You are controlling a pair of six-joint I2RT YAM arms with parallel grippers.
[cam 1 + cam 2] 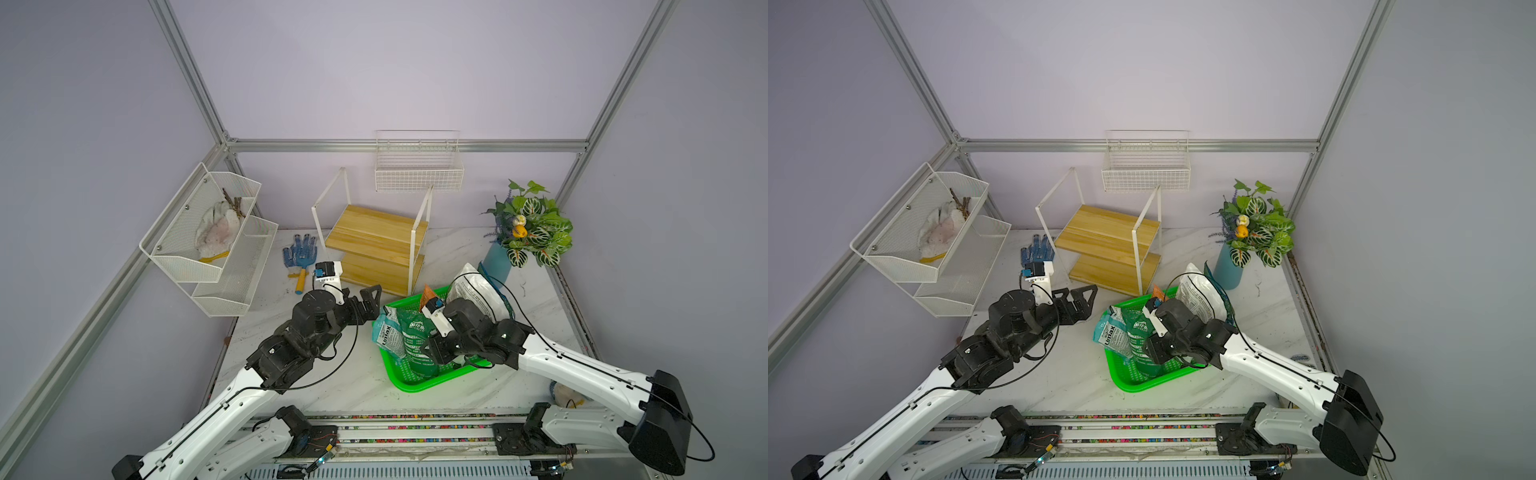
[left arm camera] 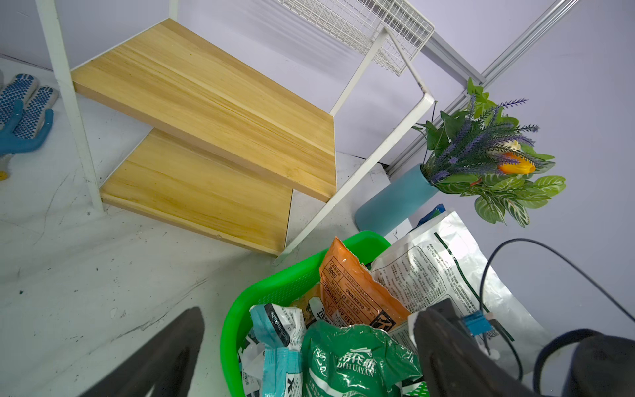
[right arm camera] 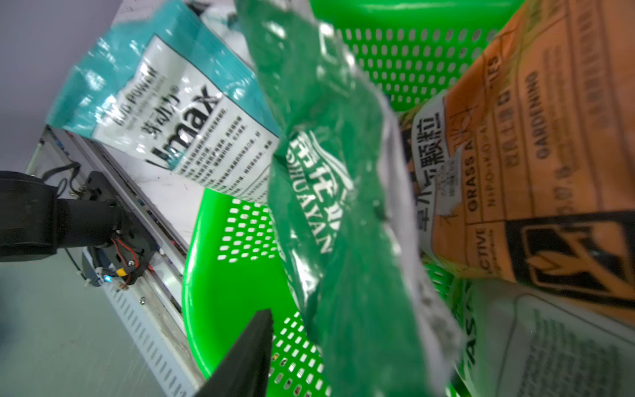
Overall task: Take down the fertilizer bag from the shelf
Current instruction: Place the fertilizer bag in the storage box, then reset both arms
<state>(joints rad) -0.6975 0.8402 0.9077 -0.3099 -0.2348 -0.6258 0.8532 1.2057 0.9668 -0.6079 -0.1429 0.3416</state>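
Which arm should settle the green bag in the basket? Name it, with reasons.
Right. The right gripper is down inside the green basket, right at the green bag. The left gripper hangs open outside the basket, over the table in front of the shelf.

Dark green fertilizer bag [image 1: 415, 347], bright green basket [image 1: 415, 387], light-wood shelf [image 1: 374, 229]

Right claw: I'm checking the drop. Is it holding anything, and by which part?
No, it is opening: its one visible finger stands clear of the green bag; the other is hidden.
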